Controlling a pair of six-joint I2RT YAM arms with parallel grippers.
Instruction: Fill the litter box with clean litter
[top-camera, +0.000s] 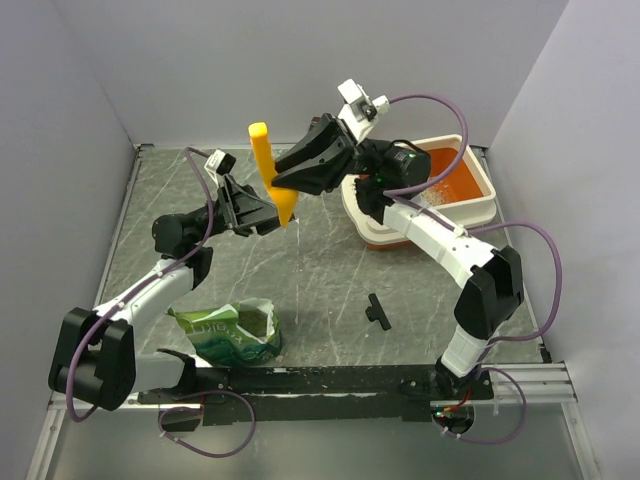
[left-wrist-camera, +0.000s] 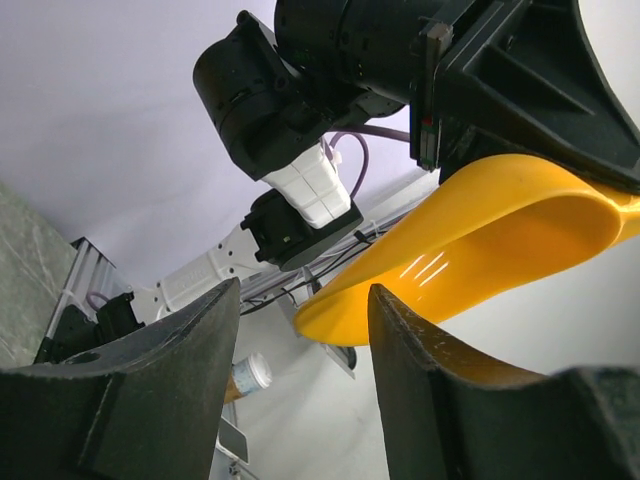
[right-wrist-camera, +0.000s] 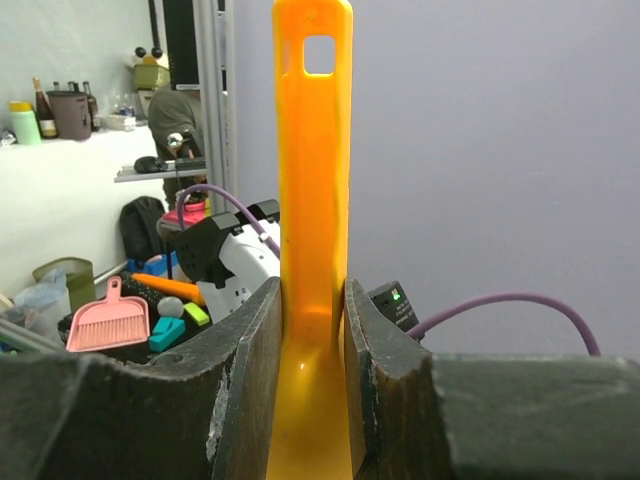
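**Right arm.** The right gripper (right-wrist-camera: 313, 300) has its fingers (right-wrist-camera: 250, 380) clamped on the handle of the orange scoop (right-wrist-camera: 312, 180). The handle stands upright between them, its hanging slot at the top. From overhead, the scoop (top-camera: 272, 180) hangs above the bench (top-camera: 330, 270) at about 11 o'clock from the bench centre, with its bowl pointing toward the near edge.

**Left arm.** The left gripper (left-wrist-camera: 300, 310) has its fingers (left-wrist-camera: 190, 370) apart and holds nothing. The tip of the scoop bowl (left-wrist-camera: 500, 230) shows in the gap beyond them. Whether it touches them cannot be told. Overhead, this gripper (top-camera: 268, 222) sits just beside the bowl at its 9 o'clock side.

**Task items.** The litter box (top-camera: 440, 142) rests on the bench at 2 o'clock, partly covered by the right arm. The clean litter (top-camera: 432, 197) shows as a thin pale scatter on the orange floor toward the box's near end. Most of the floor is bare.

**Other items.** A crinkly green bag (top-camera: 235, 335) stands open at 7 o'clock. A small black part (top-camera: 377, 311) lies near 5 o'clock.
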